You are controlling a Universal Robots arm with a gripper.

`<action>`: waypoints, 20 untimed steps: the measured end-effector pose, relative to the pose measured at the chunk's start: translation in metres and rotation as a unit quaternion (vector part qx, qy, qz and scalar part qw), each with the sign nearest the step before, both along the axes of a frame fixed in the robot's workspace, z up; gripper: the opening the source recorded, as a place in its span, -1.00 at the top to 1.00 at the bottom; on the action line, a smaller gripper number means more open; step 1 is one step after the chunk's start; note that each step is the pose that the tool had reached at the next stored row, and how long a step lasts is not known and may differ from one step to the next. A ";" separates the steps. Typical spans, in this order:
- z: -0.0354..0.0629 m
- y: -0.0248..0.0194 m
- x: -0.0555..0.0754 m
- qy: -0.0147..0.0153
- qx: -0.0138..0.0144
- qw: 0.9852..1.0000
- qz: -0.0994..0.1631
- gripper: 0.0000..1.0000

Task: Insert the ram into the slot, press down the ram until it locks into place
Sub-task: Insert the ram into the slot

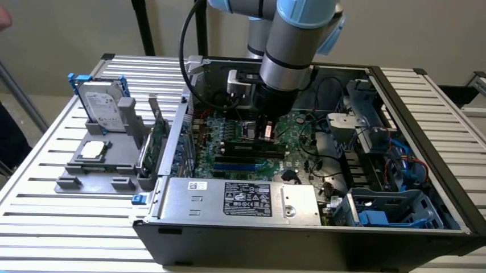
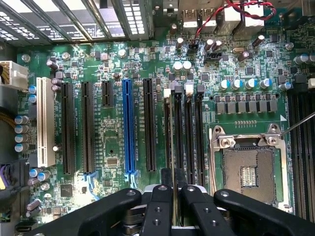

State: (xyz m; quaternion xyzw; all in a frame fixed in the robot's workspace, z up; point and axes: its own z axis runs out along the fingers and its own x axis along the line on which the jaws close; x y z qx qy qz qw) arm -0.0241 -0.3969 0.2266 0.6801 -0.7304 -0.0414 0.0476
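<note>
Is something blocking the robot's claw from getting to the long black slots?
Nothing visible does. The gripper hangs right over the black memory slots, and no cable crosses them. The red and black wires lie well aside.

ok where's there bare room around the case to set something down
Bare slatted table lies on the camera's side of the grey fixture, at the exterior view's left of the computer case. Another free strip of slats runs beside the case at the exterior view's right. Crowded: inside the case, where the gripper hangs over the motherboard.
</note>
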 end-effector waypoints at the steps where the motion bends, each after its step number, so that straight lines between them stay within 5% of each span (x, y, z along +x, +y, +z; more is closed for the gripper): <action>1: 0.0000 0.0001 0.000 0.000 0.000 1.000 0.000 0.73; 20: -0.0019 0.0013 0.000 0.001 -0.004 1.000 0.001 0.73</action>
